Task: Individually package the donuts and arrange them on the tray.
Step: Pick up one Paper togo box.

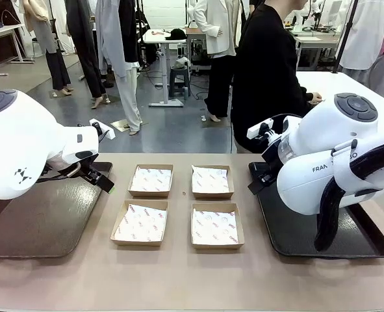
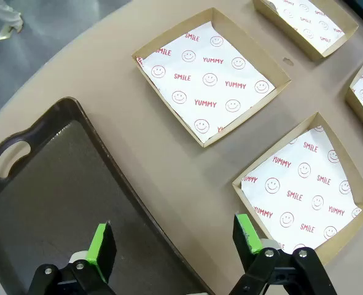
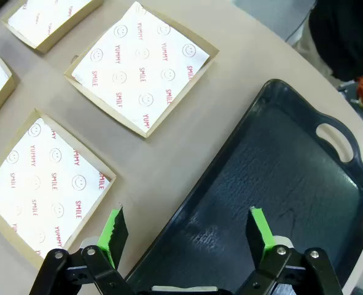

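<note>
Locating the donuts comes first: their place cannot be told from these views, and the four boxes carry only printed paper liners. The step in hand is judged to be the pick-up of a first donut, so packaging has not begun.

Left gripper: fingers spread wide, holding nothing. One pad hangs over the brown tray and the other over the corner of the nearest box, with the tray rim passing between them.

Right gripper: fingers likewise wide, holding nothing. One pad hangs over the floor of the dark tray, the other just beside its rim.

Recommended procedure: close lightly across the ring to avoid crushing it. Set one donut flat at the centre of one liner, then move each box by its wall.

The front view adds the person standing beyond the fingers at the table's far edge. The wrist views add the liner print and each tray's handle slot.
</note>
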`<state>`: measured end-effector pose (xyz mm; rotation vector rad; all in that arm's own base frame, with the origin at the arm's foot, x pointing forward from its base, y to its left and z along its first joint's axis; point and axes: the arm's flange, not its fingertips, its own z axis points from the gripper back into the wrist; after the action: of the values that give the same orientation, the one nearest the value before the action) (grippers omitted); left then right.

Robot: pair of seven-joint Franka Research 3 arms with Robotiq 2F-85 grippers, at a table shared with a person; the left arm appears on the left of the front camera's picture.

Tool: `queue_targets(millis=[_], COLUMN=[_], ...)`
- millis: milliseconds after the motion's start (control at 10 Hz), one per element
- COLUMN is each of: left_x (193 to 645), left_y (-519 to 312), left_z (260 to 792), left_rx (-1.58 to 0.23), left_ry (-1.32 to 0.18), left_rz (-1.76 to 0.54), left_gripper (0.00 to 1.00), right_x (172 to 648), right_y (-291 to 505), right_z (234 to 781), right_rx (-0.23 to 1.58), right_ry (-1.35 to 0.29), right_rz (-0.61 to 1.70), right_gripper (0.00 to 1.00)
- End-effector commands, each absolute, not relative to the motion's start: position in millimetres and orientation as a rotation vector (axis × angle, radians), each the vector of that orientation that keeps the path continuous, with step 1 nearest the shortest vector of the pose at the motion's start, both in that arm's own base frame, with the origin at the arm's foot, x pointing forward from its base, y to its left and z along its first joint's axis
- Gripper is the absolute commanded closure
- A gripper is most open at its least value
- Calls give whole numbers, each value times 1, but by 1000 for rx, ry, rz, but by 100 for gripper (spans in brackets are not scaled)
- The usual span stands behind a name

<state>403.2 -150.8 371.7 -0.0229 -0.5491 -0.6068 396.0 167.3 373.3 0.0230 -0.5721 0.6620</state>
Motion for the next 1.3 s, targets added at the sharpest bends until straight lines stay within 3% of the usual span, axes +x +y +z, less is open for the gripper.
queue_targets(millis=[0,600,1000,1200], left_x=[403,403,289,247], left_y=[-151,-151,-108,-95], left_z=[371,372,411,411], left_rx=[-23,-23,87,76], left_ry=[-549,-549,-451,-384], left_rz=[-607,-607,-709,-721], left_gripper=[0,0,0,0], right_x=[396,396,279,230], right_y=[167,167,113,92], right_z=[373,373,433,442], right_rx=[23,23,-161,-69], right_ry=[-572,-572,-432,-313], right_rz=[662,662,663,646], right_gripper=[0,0,0,0])
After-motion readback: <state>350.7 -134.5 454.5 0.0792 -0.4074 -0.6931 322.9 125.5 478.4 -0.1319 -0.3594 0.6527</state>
